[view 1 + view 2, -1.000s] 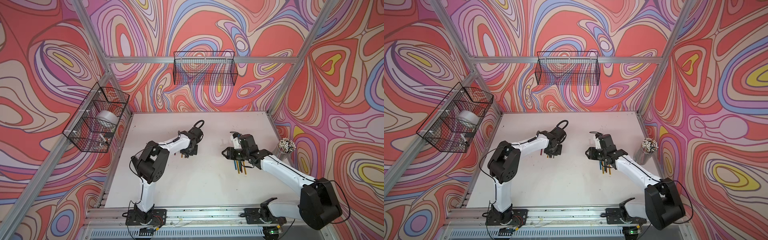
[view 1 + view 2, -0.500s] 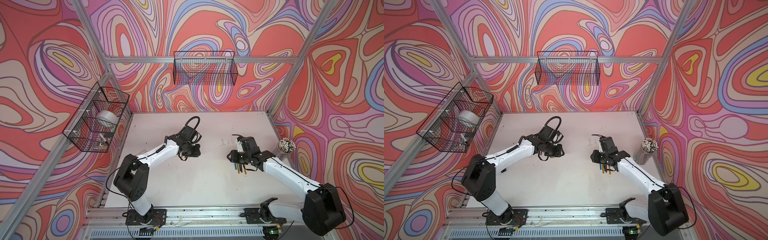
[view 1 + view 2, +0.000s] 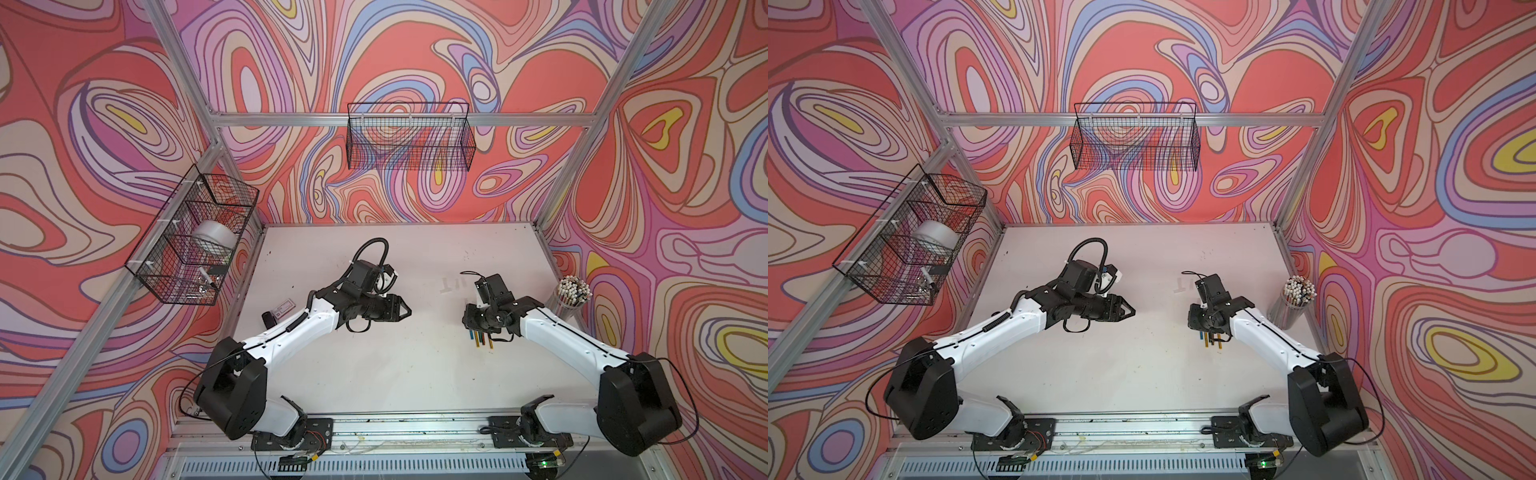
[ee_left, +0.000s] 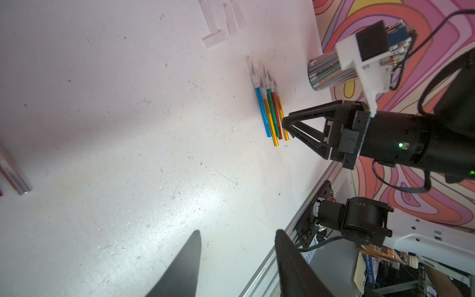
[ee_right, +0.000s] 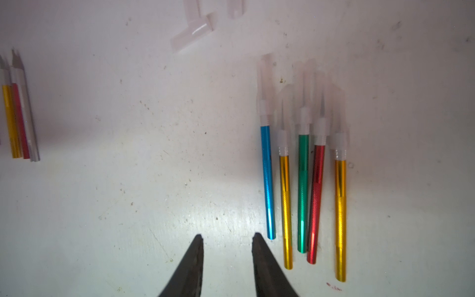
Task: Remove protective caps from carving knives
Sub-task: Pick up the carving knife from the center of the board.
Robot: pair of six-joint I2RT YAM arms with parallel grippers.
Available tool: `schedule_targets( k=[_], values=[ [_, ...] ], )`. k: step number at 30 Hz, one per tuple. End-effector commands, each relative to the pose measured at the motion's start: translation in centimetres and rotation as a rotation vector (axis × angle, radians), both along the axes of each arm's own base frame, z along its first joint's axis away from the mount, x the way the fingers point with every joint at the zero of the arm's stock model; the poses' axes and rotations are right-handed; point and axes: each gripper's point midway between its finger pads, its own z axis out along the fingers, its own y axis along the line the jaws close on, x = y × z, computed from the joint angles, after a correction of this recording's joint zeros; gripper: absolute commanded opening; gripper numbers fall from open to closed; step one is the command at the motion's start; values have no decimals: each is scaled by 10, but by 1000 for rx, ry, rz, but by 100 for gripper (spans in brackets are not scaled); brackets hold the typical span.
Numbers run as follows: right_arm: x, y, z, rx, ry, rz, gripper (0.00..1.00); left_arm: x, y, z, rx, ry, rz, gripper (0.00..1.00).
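– Over the scuffed white tabletop [image 3: 415, 374], what differs from a second ago?

– The black left gripper [image 3: 404, 309] no longer points down at the board. Its arm has stretched toward the middle and it now tilts halfway up, aimed at the other arm, with its jaws spread wider and nothing between them. The black right gripper [image 5: 227, 236] has shifted slightly toward the near edge. Its jaws have narrowed, yet a clear gap remains and they hold nothing.

– Where do the thin carving knives [image 5: 303, 195] with shiny blue, gold, green and red handles lie?

– Five lie flat in a row just beside that gripper's fingers [image 5: 266, 270], outside the gap, with the blue handle nearest. Translucent whitish protective caps [image 5: 264, 87] cover all five blades, and loose caps [image 5: 192, 32] lie beyond them.

– Is anything hard to make out?

– In both top views the right gripper hides the capped ends. Three bare-bladed knives [image 5: 18, 120] sit at the edge of the right wrist view, well apart from the row.
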Motion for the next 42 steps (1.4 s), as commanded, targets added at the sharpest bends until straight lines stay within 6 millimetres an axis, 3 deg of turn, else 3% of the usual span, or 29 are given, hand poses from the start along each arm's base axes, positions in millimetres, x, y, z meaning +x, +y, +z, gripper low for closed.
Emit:
schedule_targets(
  k=[1, 9, 21, 28, 42],
  values=[
    [10, -7, -1, -50, 3, -6, 34, -4, -1, 16, -54, -49, -24, 50],
    [16, -14, -20, -74, 53, -28, 34, -12, 3, 27, -80, -111, -44, 53],
    [22, -29, -36, -70, 89, -82, 34, -30, 16, 48, -89, -191, -75, 80],
    [25, -33, -36, -65, 83, -94, 34, -43, 23, 61, -107, -243, -101, 100],
    [28, -41, -41, -80, 97, -112, 32, -53, 27, 67, -122, -267, -126, 100]
  ],
)
